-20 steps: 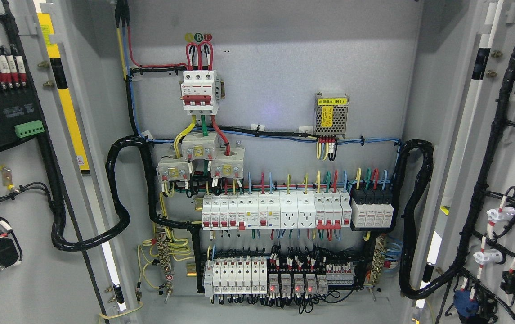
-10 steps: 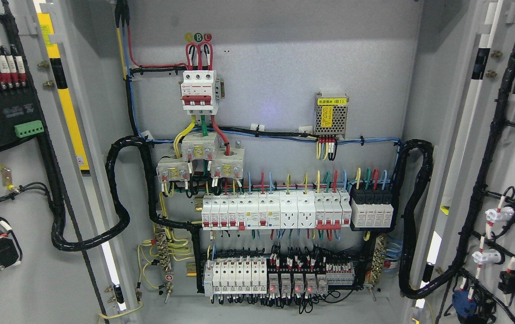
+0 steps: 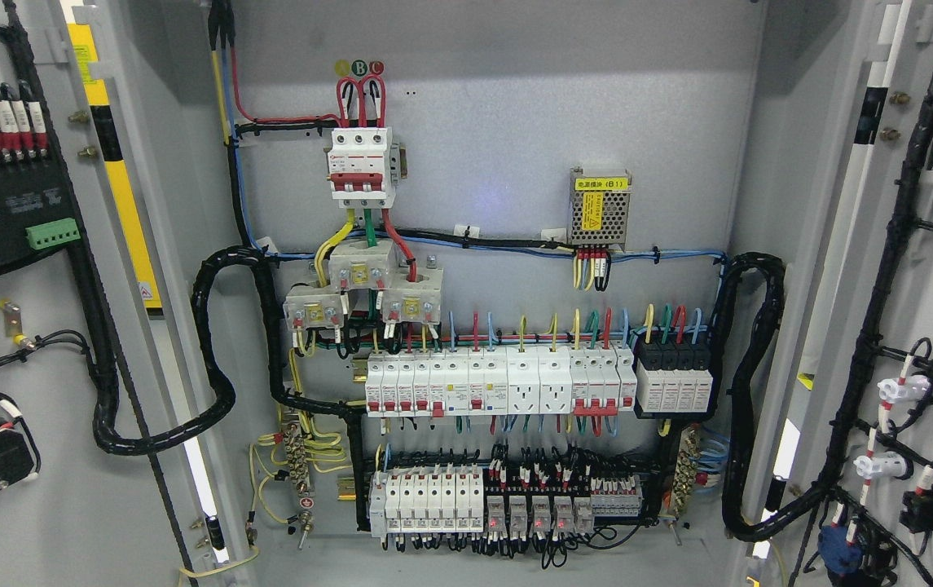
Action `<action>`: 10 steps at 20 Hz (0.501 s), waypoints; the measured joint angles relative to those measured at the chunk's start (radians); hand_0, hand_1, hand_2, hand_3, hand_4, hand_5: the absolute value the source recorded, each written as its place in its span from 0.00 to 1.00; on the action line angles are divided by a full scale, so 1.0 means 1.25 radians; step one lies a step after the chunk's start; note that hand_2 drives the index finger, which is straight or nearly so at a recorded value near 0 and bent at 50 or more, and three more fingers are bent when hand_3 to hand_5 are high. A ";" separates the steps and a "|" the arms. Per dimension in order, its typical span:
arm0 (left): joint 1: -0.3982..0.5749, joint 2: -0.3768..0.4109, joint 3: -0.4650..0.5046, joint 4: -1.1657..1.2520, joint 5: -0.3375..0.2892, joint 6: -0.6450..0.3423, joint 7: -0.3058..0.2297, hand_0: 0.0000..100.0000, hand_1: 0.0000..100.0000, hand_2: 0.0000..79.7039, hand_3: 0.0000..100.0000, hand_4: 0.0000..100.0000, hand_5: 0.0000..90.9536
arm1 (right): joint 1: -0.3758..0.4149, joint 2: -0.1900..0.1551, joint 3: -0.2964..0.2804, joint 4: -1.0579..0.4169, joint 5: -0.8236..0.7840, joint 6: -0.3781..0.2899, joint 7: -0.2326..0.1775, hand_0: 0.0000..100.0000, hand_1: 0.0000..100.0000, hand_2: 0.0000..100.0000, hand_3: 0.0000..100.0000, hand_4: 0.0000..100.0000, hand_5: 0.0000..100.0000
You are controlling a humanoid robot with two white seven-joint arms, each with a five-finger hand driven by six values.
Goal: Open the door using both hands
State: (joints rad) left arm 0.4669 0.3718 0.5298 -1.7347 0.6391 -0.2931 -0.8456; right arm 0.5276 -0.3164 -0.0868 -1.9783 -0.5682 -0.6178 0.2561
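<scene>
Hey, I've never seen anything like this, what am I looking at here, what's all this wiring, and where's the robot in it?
This is the view from a camera on a humanoid robot's head, looking straight into an open electrical cabinet. Neither of the robot's hands shows in the picture, so nothing is seen being held. Both doors stand swung open: the left door at the picture's left edge and the right door at its right, each with its own parts and black cables on the inside. On the grey back panel sit a red and white main breaker, a small metal power supply with a yellow label, a long row of white breakers, and a lower row of small switches and relays. Thick black cable bundles loop from the cabinet to the doors.
</scene>
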 measured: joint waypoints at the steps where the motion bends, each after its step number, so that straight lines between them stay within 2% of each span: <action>1: 0.008 -0.017 -0.012 0.005 -0.027 -0.011 0.000 0.00 0.19 0.18 0.24 0.00 0.00 | 0.000 0.000 0.013 0.013 0.000 0.000 0.000 0.21 0.11 0.00 0.00 0.00 0.00; 3: 0.021 -0.049 -0.035 0.023 -0.072 -0.031 0.000 0.00 0.18 0.14 0.15 0.00 0.00 | 0.000 -0.001 0.038 0.047 0.001 0.000 0.002 0.21 0.11 0.00 0.00 0.00 0.00; 4: 0.026 -0.064 -0.047 0.036 -0.088 -0.050 0.004 0.00 0.18 0.08 0.04 0.00 0.00 | 0.000 -0.001 0.053 0.071 0.002 0.000 0.004 0.21 0.11 0.00 0.00 0.00 0.00; 5: 0.031 -0.076 -0.058 0.051 -0.103 -0.074 0.013 0.00 0.18 0.04 0.00 0.00 0.00 | 0.000 -0.001 0.068 0.094 0.002 0.000 0.005 0.21 0.11 0.00 0.00 0.00 0.00; 7: 0.037 -0.098 -0.083 0.089 -0.124 -0.121 0.031 0.00 0.17 0.00 0.00 0.00 0.00 | -0.002 -0.001 0.097 0.145 0.003 -0.001 0.007 0.21 0.11 0.00 0.00 0.00 0.00; 10: 0.042 -0.125 -0.118 0.161 -0.142 -0.165 0.052 0.00 0.17 0.00 0.00 0.00 0.00 | -0.011 0.006 0.137 0.235 0.014 -0.002 0.009 0.21 0.11 0.00 0.00 0.00 0.00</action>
State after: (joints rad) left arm 0.5192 0.2156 0.3825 -1.5336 0.4613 -0.4988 -0.7803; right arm 0.5141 -0.3092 0.0850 -1.6846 -0.5509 -0.6198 0.2668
